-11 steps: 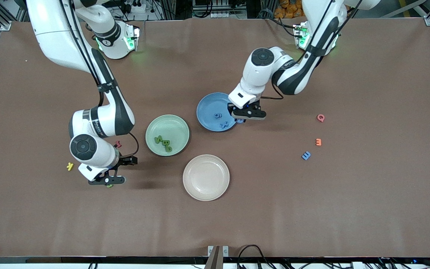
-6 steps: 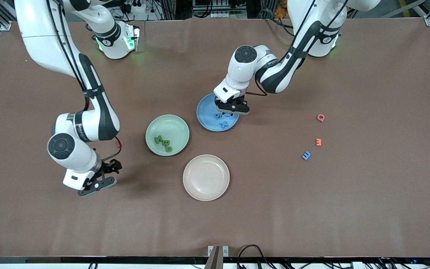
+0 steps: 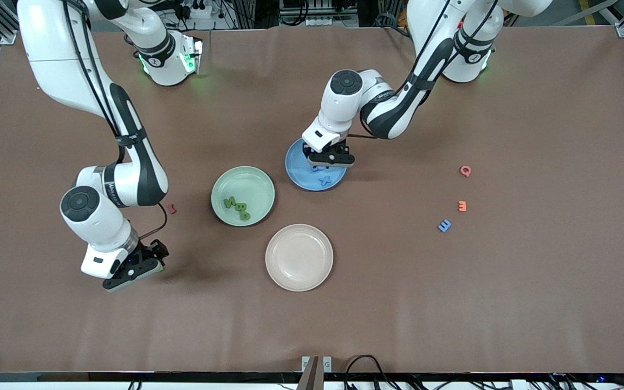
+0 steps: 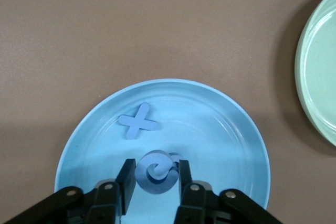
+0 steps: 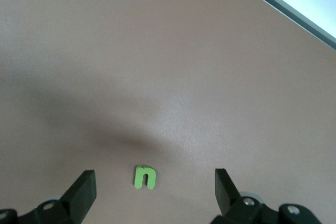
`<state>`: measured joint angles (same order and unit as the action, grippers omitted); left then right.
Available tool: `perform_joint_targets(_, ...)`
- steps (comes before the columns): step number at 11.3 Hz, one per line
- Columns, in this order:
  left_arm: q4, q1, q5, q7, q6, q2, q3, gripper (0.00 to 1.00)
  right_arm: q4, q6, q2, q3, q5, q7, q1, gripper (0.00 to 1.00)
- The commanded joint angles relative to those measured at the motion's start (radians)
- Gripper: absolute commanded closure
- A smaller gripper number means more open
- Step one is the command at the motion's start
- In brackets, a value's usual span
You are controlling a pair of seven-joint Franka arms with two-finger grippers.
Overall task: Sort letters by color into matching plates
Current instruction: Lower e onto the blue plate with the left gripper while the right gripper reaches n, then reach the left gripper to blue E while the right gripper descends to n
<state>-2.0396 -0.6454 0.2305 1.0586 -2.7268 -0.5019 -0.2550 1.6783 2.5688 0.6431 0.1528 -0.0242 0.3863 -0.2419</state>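
Here the left gripper (image 4: 155, 182) fingers pinch a blue letter (image 4: 156, 171) over the blue plate (image 4: 231, 129), which may cling on release, while the right gripper (image 5: 155, 192) fingers, spread wide, could straddle the green letter (image 5: 145, 177) crookedly.

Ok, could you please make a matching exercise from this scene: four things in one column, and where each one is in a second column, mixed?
Things:
1. blue X
2. green n
3. blue curled letter
4. beige-white plate

Places:
A. gripped by the left gripper over the blue plate
B. nearest of the three plates to the front camera
C. lying flat in the blue plate
D. on the bare table, below the open right gripper

Pairs: 1-C, 2-D, 3-A, 4-B
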Motion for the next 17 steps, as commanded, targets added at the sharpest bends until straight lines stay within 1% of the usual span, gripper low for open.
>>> perform_joint_targets(1,0.024,-0.010,-0.011,0.040,0.012,-0.007,0.003,0.00,0.052,0.031,-0.005,-0.012,-0.019,0.005,0.007,0.00)
perform_joint_targets(2,0.025,-0.010,-0.011,0.041,0.012,-0.007,0.003,0.00,0.075,0.028,-0.011,-0.016,-0.008,0.002,0.006,0.00)
perform_joint_targets(3,0.025,-0.008,-0.010,0.041,0.013,-0.006,0.003,0.00,0.081,0.021,-0.014,-0.019,-0.005,0.002,0.006,0.00)
perform_joint_targets(4,0.025,-0.005,-0.010,0.041,0.013,-0.004,0.003,0.00,0.080,0.001,-0.016,-0.032,0.016,0.002,0.012,0.00)
perform_joint_targets(5,0.025,-0.003,-0.010,0.043,0.015,0.005,0.003,0.00,0.078,-0.013,-0.014,-0.038,0.086,0.015,0.015,0.00)
perform_joint_targets(6,0.025,0.001,-0.010,0.043,0.028,0.011,0.005,0.00,0.080,-0.013,-0.013,-0.038,0.137,0.060,0.025,0.00)
perform_joint_targets(8,0.024,0.010,0.018,0.037,0.042,0.019,0.005,0.00,0.077,-0.013,-0.008,-0.039,0.187,0.111,0.042,0.00)
perform_joint_targets(11,0.022,0.090,0.114,-0.014,0.088,0.032,0.002,0.00,0.066,-0.015,0.010,-0.044,0.188,0.112,0.064,0.00)
perform_joint_targets(15,-0.002,0.243,0.121,-0.239,0.133,0.055,-0.044,0.00,0.057,-0.013,0.029,-0.044,0.205,0.112,0.070,0.00)
perform_joint_targets(17,-0.004,0.279,0.121,-0.307,0.133,0.060,-0.053,0.00,0.058,-0.013,0.035,-0.044,0.205,0.111,0.070,0.00)
